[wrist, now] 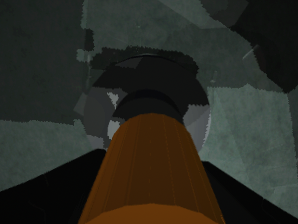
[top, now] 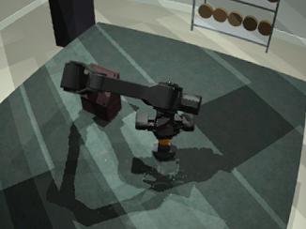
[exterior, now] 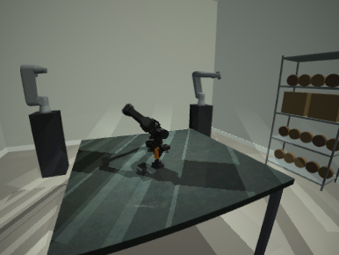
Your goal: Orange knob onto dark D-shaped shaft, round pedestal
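Observation:
My gripper (top: 166, 131) (exterior: 156, 149) is shut on the orange knob (top: 165, 143) (exterior: 156, 153) (wrist: 150, 183) and holds it upright. In the wrist view the knob fills the lower middle, its far end meeting the dark shaft (wrist: 154, 104) on the round pedestal (top: 165, 153) (exterior: 157, 164) (wrist: 148, 72). In the top view only a thin orange band shows between the fingers and the dark pedestal. The shaft's flat side is hidden. I cannot tell how far down the knob sits on the shaft.
The arm's dark red base block (top: 101, 102) stands left of the pedestal on the dark green table (top: 252, 133) (exterior: 211, 185). A black column (top: 68, 0) stands at the far left corner. A shelf rack (top: 236, 12) (exterior: 307, 119) with round items stands beyond the table.

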`<state>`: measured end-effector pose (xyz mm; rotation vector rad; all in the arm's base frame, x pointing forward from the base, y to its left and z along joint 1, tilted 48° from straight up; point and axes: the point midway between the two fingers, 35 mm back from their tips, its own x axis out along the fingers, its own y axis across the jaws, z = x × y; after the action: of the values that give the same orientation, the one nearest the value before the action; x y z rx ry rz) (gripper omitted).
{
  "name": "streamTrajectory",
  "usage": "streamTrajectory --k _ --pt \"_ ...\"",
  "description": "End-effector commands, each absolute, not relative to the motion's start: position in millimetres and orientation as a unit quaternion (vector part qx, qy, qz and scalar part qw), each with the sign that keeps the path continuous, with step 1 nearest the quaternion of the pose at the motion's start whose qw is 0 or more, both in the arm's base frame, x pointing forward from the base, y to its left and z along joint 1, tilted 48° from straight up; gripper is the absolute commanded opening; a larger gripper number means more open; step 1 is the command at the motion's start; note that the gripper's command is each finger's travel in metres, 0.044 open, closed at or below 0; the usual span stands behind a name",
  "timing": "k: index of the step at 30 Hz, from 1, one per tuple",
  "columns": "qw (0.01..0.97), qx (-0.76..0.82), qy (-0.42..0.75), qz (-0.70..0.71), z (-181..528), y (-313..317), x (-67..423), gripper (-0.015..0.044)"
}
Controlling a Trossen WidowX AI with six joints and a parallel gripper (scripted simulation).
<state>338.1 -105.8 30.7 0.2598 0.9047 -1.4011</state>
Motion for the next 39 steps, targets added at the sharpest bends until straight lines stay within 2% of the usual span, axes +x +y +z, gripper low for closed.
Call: streamTrajectory --k 1,23,30,39 --pt "0.665 0.125 0.390 -0.625 31.2 -104.6 339.2 0.0000" --pt "0.665 0.125 0.390 -0.625 31.3 -104.3 339.8 0.0000" --pt "0.649 0.190 0.326 -0.661 31.3 -103.8 341.8 0.0000" --pt "0.648 0.194 0.322 -0.662 28.2 -107.8 342.0 0.0000"
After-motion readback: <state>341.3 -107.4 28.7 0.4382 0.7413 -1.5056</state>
